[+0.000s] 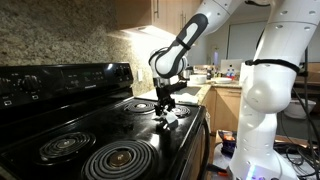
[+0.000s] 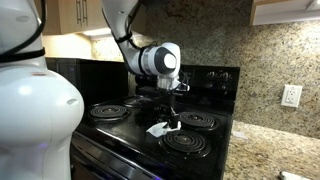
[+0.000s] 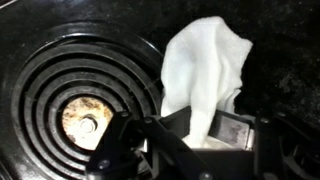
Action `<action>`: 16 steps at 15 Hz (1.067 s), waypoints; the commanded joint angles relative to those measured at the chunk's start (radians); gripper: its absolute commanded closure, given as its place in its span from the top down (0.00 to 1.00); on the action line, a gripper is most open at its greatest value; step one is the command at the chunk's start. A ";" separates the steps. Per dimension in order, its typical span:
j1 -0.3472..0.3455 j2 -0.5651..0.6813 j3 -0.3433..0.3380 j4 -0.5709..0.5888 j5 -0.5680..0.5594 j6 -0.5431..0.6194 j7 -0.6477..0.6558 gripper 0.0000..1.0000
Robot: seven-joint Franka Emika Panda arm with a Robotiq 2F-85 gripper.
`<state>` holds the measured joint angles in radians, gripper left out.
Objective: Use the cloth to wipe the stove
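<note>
Claw clamped on white cloth — cloth resting on stove, beside burner.

White cloth, black stove, white arm, speckled brown-grey granite backsplash

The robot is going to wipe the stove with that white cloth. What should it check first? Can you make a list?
1. Is the cloth pinched between the fingers? ok.
2. Does the cloth touch the stove top? ok, its loose end looks to lie on the black surface.
3. Is the coil burner next to it dark, not glowing? ok.
4. Is the cloth off the coils? ok, it sits beside the burner, not on it.
5. Is the grip tight enough for rubbing? cannot tell.
</note>
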<state>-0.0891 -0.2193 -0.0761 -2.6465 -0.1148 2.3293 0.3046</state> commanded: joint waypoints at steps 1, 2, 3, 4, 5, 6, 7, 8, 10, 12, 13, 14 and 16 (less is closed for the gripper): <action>-0.039 -0.069 0.019 -0.025 -0.051 -0.003 0.026 0.08; -0.044 -0.068 0.019 -0.017 -0.051 -0.007 0.023 0.09; -0.047 -0.065 0.019 -0.015 -0.049 -0.001 0.020 0.08; -0.049 -0.061 0.022 -0.008 -0.048 -0.001 0.023 0.09; -0.049 -0.054 0.024 -0.004 -0.046 0.003 0.023 0.08; -0.044 -0.038 0.027 0.006 -0.039 0.007 0.021 0.09; -0.040 -0.017 0.028 0.016 -0.031 0.007 0.020 0.08; -0.036 0.005 0.029 0.023 -0.019 0.007 0.015 0.08; -0.026 0.042 0.034 0.035 -0.011 0.020 0.013 0.08; -0.015 0.084 0.042 0.057 -0.007 0.029 0.013 0.08; -0.006 0.106 0.050 0.073 -0.005 0.033 0.013 0.08; 0.007 0.127 0.061 0.091 0.000 0.038 0.013 0.08; 0.038 0.159 0.083 0.131 0.006 0.044 0.012 0.08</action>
<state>-0.0883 -0.1185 -0.0229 -2.5751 -0.1298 2.3598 0.3048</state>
